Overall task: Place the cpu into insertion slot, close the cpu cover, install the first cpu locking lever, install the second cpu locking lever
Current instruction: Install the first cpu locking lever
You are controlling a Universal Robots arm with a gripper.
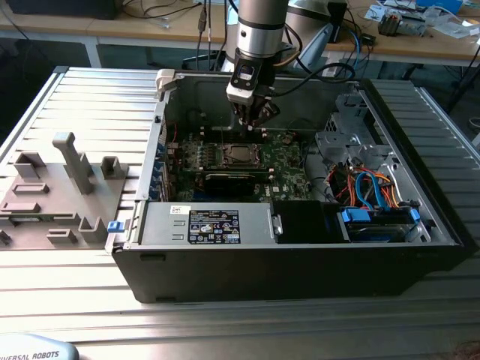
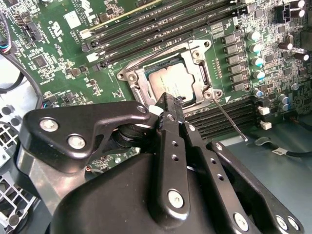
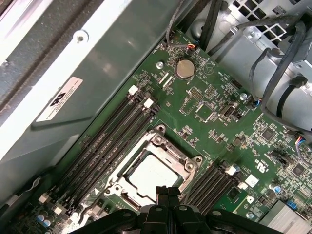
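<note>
- The arm [image 1: 261,30] is coming down from the top of the exterior view, its wrist standing nearly upright over the open computer case [image 1: 247,277].
- The gripper [image 1: 253,118] is pointing down into the case and hanging just above the green motherboard [image 1: 291,159], close over the socket area.
- In both wrist views the black fingers [image 2: 171,146] are lying pressed together, with no gap showing between the tips and nothing held in them.
- The fingertips are hanging in the air above the socket, clear of the cover's rim.
- The cpu [image 2: 169,82] is lying flat inside the insertion slot [image 2: 129,78], near the middle of the motherboard, with its silver-grey top facing up.
- The cpu cover [image 3: 163,146] is lying down flat over the cpu, its silver frame surrounding the chip on all sides and the chip showing through the square window.
- A thin metal lever [image 2: 230,119] is sticking out from one corner of the socket, slanting away across the long black slots [image 2: 209,127] rather than lying along the frame.
- The case is resting on a grey slatted table [image 1: 90,97].
</note>
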